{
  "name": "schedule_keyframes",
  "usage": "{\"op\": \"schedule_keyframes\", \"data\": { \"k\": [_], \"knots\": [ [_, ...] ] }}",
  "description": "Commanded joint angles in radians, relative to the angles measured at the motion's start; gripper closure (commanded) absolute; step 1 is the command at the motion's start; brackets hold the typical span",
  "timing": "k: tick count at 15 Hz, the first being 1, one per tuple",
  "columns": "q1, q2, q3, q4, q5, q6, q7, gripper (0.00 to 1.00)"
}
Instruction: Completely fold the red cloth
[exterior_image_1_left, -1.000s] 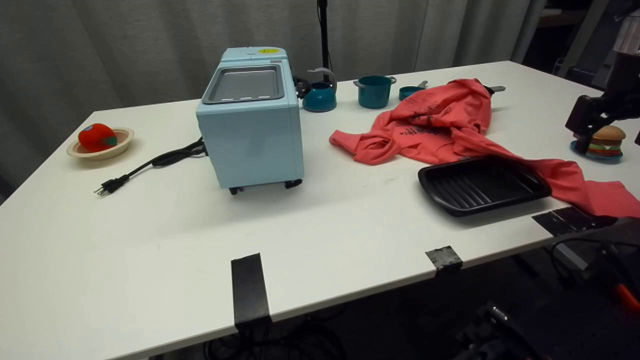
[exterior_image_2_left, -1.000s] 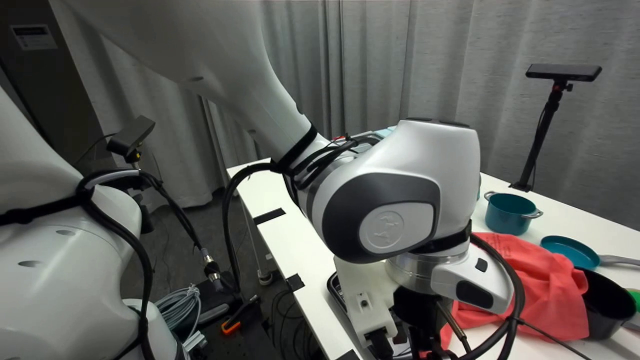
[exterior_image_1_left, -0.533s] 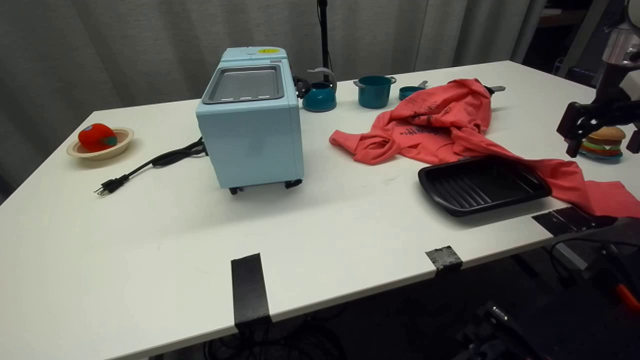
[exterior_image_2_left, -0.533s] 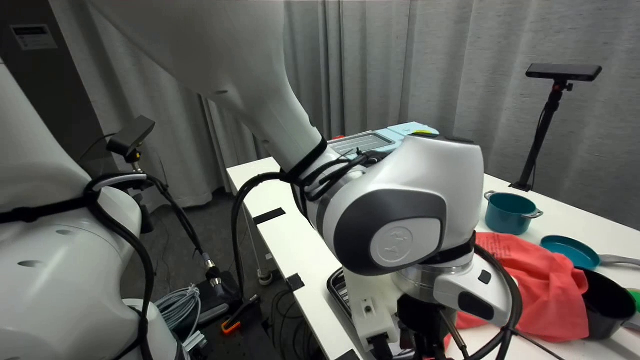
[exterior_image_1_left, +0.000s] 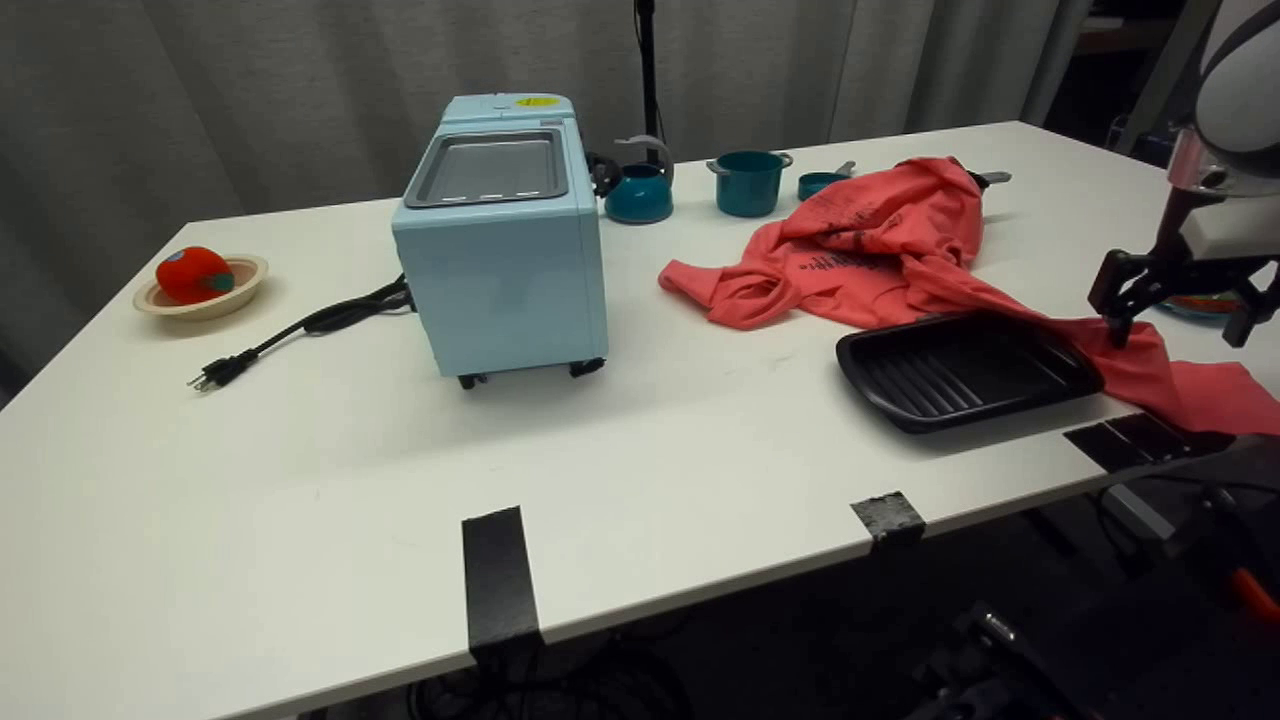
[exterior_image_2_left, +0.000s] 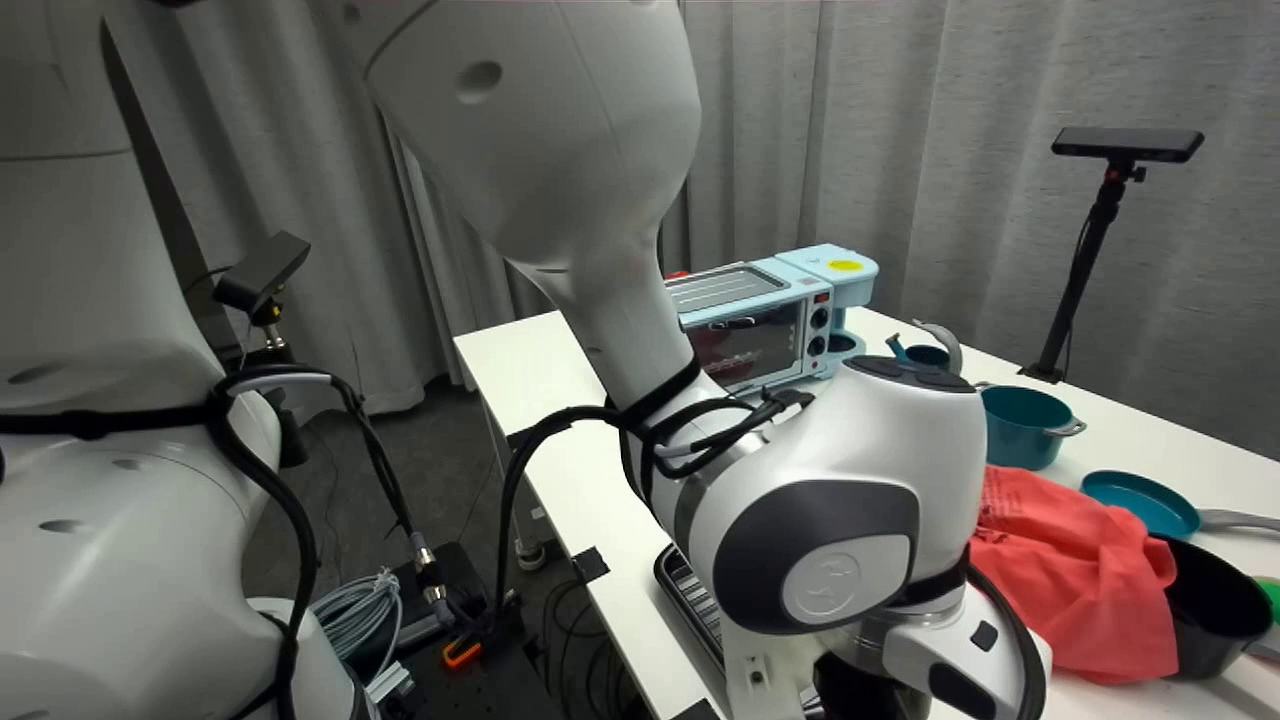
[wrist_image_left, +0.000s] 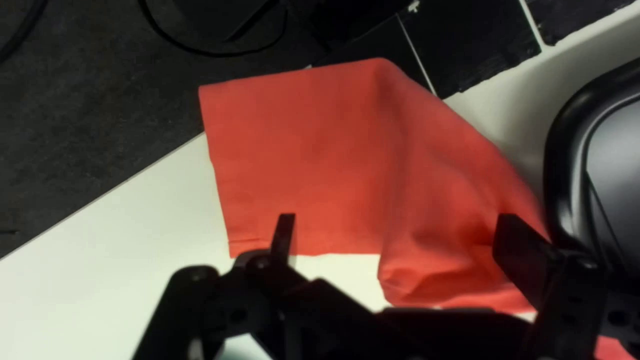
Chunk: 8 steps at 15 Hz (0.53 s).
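Note:
The red cloth (exterior_image_1_left: 880, 230) lies rumpled on the table in both exterior views, its bulk bunched toward the back. One long strip of it runs forward over the back right rim of the black tray (exterior_image_1_left: 950, 375) to the table's front edge. In the wrist view the flat end of the cloth (wrist_image_left: 310, 165) overhangs that edge, with a fold beside it. My gripper (exterior_image_1_left: 1180, 335) hovers near this end, its fingers spread wide. Seen from the wrist, the gripper (wrist_image_left: 397, 220) has cloth below its jaws but nothing gripped. In an exterior view the fingers are out of frame.
The black tray's rim (wrist_image_left: 565, 165) is close beside the right finger. A burger on a blue plate (exterior_image_1_left: 1200, 312) sits behind the gripper. At the back are a teal pot (exterior_image_1_left: 749, 185) and a black pot (exterior_image_2_left: 1215, 610) against the cloth. A light-blue toaster oven (exterior_image_1_left: 500, 290) stands further along.
My gripper has come down and toward the table's front edge, from beside the burger to over the cloth's front end. Its jaws have stayed open. The cloth lies as before.

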<state>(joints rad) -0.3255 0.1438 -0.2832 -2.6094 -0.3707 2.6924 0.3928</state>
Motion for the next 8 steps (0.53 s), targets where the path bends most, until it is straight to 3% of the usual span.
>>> {"op": "schedule_keyframes", "data": {
  "k": [1,5,7,8],
  "knots": [
    [0.049,0.080,-0.062,0.043,-0.014,0.030,0.038,0.00],
    [0.080,0.136,-0.097,0.049,0.008,0.069,0.033,0.03],
    [0.096,0.159,-0.107,0.046,0.031,0.083,0.029,0.28],
    [0.105,0.168,-0.112,0.045,0.040,0.088,0.029,0.31]
  ]
}}
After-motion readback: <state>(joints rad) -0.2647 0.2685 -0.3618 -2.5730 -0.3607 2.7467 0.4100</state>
